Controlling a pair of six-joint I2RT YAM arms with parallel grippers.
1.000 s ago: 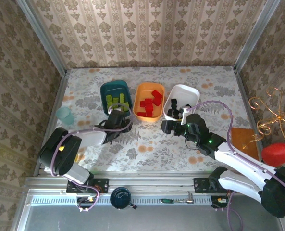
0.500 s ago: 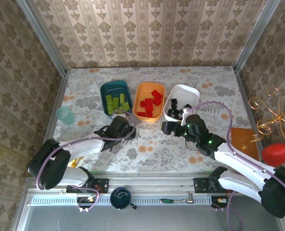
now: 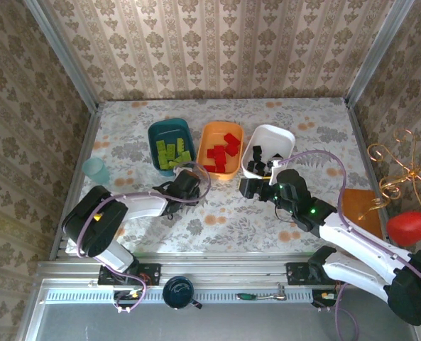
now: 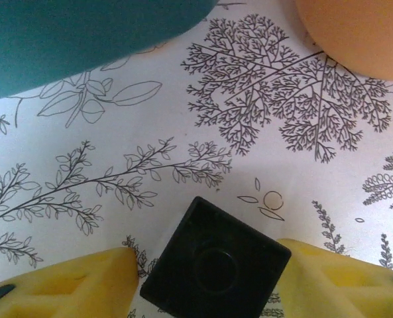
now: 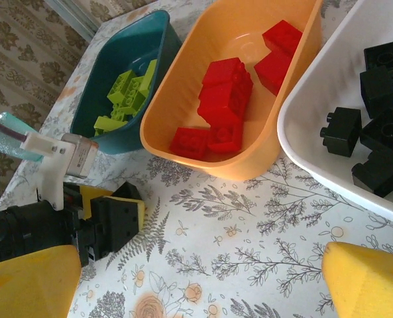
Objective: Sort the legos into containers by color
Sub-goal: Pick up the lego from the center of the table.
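My left gripper [image 4: 209, 278] is closing on a black lego [image 4: 216, 268] that lies hollow side up just over the table, its yellow pads on either side. It sits just in front of the gap between the teal container [image 3: 153, 131] and the orange container [image 3: 221, 125], and shows as the left gripper [image 5: 116, 199] in the right wrist view. My right gripper [image 5: 199, 291] stands open and empty in front of the white container [image 3: 274, 129]. Green legos [image 3: 171, 150] fill the teal tub, red legos [image 3: 221, 150] the orange tub, black legos [image 5: 375, 126] the white tub.
A pale blue cup [image 3: 95, 170] stands near the table's left edge. A brown pad [image 3: 356, 202] lies at the right edge, with a red object [image 3: 409, 227] beyond it. A dark round cup [image 3: 178, 291] sits on the front rail. Patterned walls close in three sides.
The left gripper slid to the right from in front of the teal tub, opened wider, then began to close around the black lego. The right arm has stayed put.
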